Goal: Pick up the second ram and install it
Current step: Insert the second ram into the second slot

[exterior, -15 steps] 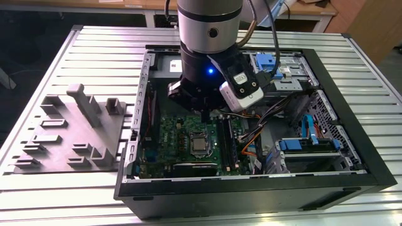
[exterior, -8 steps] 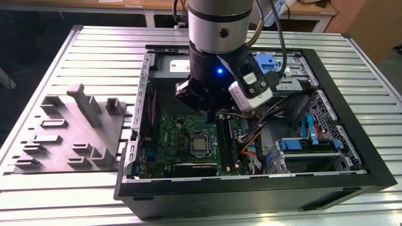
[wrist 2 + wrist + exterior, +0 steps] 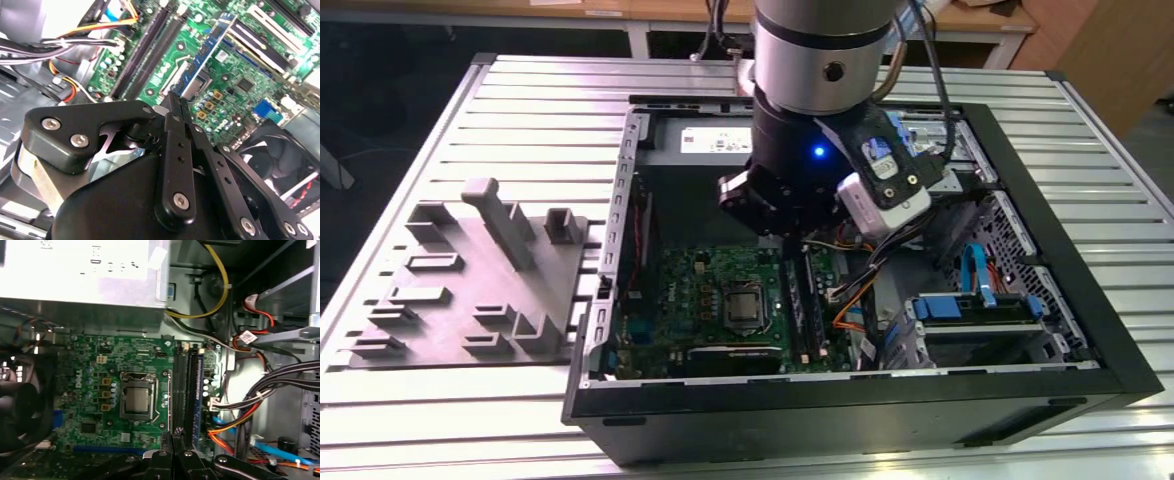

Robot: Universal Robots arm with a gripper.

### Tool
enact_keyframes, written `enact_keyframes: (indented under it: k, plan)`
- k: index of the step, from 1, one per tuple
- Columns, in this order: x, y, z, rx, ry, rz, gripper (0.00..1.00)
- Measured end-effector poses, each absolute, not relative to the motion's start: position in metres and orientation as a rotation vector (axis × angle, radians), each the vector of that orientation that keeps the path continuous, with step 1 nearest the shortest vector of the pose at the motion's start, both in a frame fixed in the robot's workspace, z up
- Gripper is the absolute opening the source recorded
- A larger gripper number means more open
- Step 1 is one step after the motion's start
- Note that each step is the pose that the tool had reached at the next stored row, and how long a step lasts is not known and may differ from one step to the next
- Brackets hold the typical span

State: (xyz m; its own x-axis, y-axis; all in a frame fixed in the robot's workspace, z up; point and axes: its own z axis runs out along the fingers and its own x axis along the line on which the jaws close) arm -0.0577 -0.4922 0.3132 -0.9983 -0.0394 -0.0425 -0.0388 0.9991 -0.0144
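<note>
In the second wrist view my gripper (image 3: 176,100) is shut on the second ram (image 3: 207,54), a thin blue-edged stick reaching out from the fingertips over the green motherboard (image 3: 235,75). The black memory slots (image 3: 145,50) lie off to one side of it. In the first wrist view the gripper (image 3: 177,432) has its fingers pressed together. It hovers at the near end of the memory slots (image 3: 185,385), beside the silver processor (image 3: 136,401). In the exterior view the arm's wrist (image 3: 814,150) hangs inside the open computer case, above the memory slots (image 3: 807,305).
Orange, yellow and black cables (image 3: 235,430) crowd one side of the slots. A black fan (image 3: 20,405) sits on the other side of the board, and the silver power supply (image 3: 80,270) beyond it. A grey fixture block (image 3: 480,280) stands on the table at the exterior view's left. The black case walls (image 3: 854,400) enclose the board.
</note>
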Motion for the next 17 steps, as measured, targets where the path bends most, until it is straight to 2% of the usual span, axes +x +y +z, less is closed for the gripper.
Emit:
enact_keyframes:
  k: [17]
  plan:
    - [-0.0527, -0.4923, 0.3096, -0.06, 3.098, -0.016, 0.11]
